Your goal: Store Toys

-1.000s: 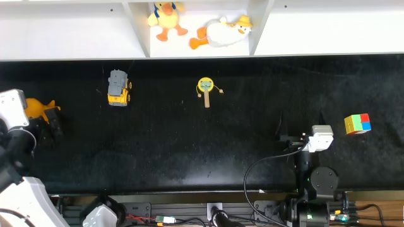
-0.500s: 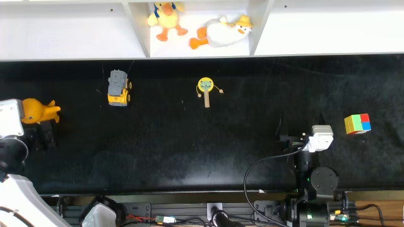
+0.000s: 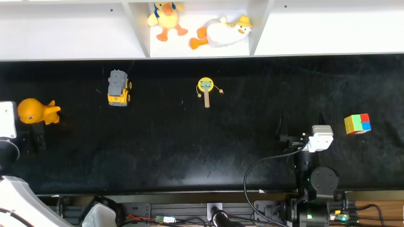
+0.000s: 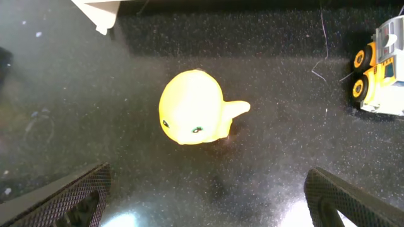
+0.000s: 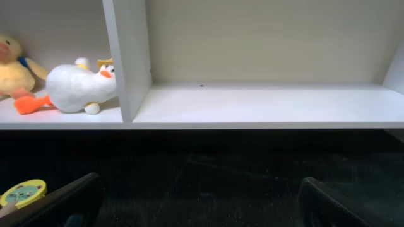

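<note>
Black speckled desk (image 3: 189, 145), some glare near the front. White shelf unit (image 3: 69, 38) along the far edge, upright dividers (image 5: 126, 63), plain off-white back panel (image 5: 265, 38).

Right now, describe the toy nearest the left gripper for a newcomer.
On the black tabletop, look at the far left end. A smooth, rounded orange-yellow animal toy sits there; unlike the grey-and-yellow toy truck nearby, it has no wheels.

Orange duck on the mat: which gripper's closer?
Left. Left gripper hovers right beside the orange duck; right gripper sits far across the table, near the colored cube.
</note>
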`<state>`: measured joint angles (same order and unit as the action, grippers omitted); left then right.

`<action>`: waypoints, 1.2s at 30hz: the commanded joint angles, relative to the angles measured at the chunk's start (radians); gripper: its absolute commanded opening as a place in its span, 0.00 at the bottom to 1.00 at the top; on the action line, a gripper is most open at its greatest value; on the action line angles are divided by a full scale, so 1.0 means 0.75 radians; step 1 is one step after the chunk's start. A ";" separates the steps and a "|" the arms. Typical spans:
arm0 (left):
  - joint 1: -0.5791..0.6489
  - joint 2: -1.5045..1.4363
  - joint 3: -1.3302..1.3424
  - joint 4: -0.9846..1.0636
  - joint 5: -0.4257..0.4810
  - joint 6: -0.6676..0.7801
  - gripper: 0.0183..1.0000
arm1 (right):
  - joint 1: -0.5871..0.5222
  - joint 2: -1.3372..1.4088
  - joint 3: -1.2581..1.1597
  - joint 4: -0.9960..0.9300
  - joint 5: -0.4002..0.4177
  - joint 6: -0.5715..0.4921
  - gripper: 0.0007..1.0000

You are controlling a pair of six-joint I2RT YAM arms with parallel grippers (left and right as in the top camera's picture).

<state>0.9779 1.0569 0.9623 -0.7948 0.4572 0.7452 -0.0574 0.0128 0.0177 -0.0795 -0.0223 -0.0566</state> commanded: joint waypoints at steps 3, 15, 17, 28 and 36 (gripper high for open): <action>0.012 0.078 0.024 0.010 0.053 0.048 1.00 | -0.003 -0.011 -0.017 0.005 -0.004 -0.003 1.00; 0.012 0.204 0.024 0.131 0.089 0.048 1.00 | -0.003 -0.011 -0.017 0.005 -0.004 -0.003 1.00; 0.012 0.232 0.024 0.153 0.088 0.048 1.00 | -0.003 -0.011 -0.017 0.005 -0.004 -0.003 1.00; 0.012 0.369 0.024 0.265 0.130 0.048 1.00 | -0.003 -0.011 -0.017 0.005 -0.004 -0.003 1.00; 0.011 0.446 0.024 0.311 0.138 0.049 1.00 | -0.003 -0.011 -0.017 0.005 -0.004 -0.003 1.00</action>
<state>0.9779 1.3716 0.9623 -0.5694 0.5316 0.7631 -0.0574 0.0128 0.0177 -0.0799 -0.0223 -0.0566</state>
